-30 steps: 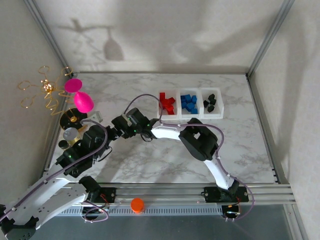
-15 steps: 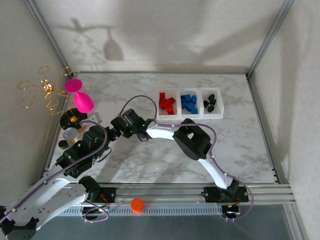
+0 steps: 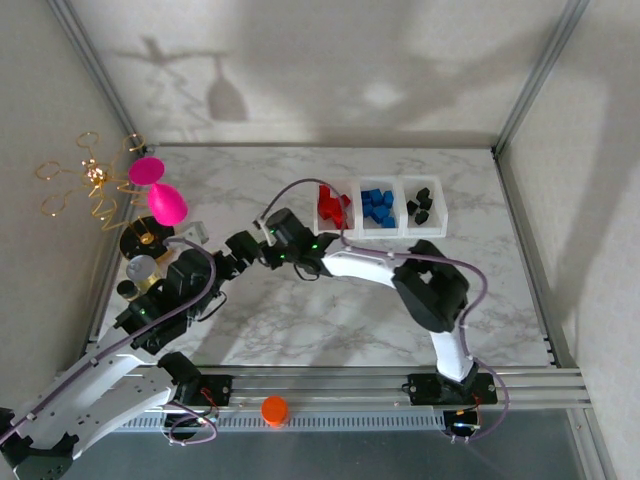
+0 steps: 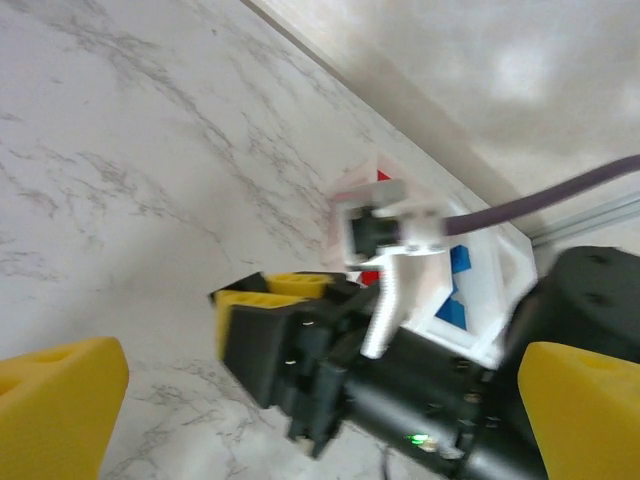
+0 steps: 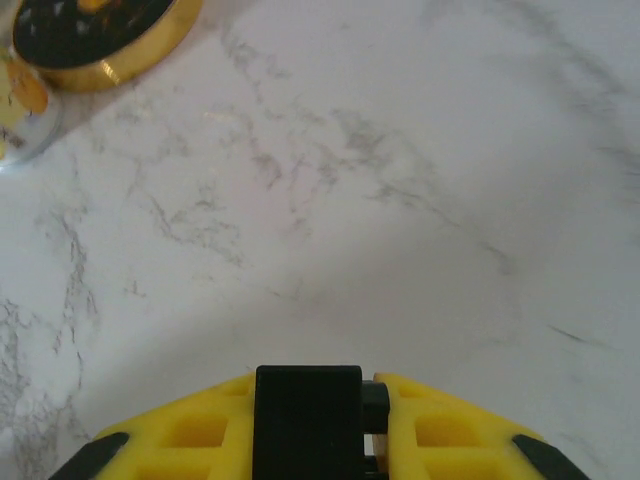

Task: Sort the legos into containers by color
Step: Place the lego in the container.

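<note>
Marble table (image 3: 500,280) seen from above. Far left of the bins (image 3: 381,233), pink goblet (image 3: 160,195). Closer to the bins, left gripper (image 4: 320,400), fingers spread wide, holding nothing, the other arm's wrist in the gap. Just left of the bins, right gripper (image 5: 320,390), clamped tight on one black lego (image 5: 306,425). Inside the bins, left to right: red legos (image 3: 333,207), blue legos (image 3: 377,207), black legos (image 3: 420,208).

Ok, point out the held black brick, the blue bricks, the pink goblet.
black brick (image 5: 306,415): right wrist view, its top face.
blue bricks (image 3: 377,207): top view, pile's middle.
pink goblet (image 3: 166,204): top view, its bowl.
</note>
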Controlling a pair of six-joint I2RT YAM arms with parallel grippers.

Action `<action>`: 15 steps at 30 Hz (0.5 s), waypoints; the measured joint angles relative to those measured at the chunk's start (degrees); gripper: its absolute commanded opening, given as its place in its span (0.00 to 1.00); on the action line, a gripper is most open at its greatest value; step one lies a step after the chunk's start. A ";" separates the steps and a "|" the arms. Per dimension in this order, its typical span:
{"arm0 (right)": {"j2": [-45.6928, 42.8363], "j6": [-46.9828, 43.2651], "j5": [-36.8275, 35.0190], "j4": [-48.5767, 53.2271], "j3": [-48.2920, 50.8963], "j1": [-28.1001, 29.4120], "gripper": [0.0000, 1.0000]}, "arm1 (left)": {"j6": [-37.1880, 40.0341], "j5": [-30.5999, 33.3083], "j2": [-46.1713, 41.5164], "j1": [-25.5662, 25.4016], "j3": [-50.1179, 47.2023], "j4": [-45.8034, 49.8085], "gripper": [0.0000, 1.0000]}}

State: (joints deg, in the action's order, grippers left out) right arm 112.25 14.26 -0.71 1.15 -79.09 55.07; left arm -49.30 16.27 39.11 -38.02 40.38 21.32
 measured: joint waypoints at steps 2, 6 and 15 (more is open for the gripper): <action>-3.93 1.36 -0.85 0.00 2.84 -1.99 0.14 | 0.46 -0.79 0.63 0.00 0.00 -1.03 0.99; -10.78 3.93 -3.91 1.81 7.15 -7.54 0.13 | 1.31 -3.13 3.06 -0.02 0.00 -4.07 1.00; -22.47 7.72 -8.66 6.01 16.00 -23.21 0.14 | 3.89 -7.80 14.62 -2.91 0.48 -13.53 1.00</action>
State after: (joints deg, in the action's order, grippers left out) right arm 89.78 21.98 -9.37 7.16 -63.09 31.86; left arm -45.41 8.47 53.74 -40.93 40.86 7.79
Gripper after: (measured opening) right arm 0.249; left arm 0.994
